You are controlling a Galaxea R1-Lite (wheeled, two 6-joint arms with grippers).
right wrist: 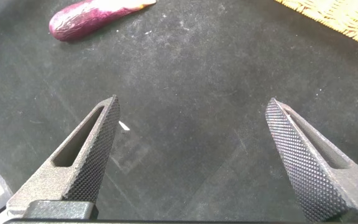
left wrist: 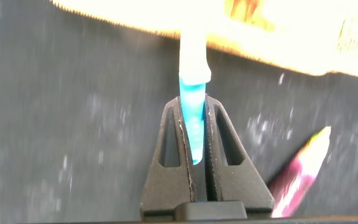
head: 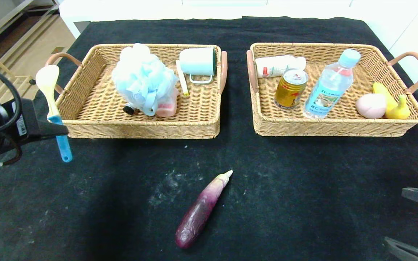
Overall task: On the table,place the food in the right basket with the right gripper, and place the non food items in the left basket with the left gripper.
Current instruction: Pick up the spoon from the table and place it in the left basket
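lab-like room: black-clothed table [head: 303,174], white walls.

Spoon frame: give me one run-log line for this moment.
left gripper: shut on spoon, beside left basket | right gripper: open, idle | eggplant: on table, unsorted

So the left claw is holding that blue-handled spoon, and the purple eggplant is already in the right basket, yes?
Not quite. The left claw does hold the spoon, but the eggplant still lies on the black table, outside the right basket, as the head view shows.
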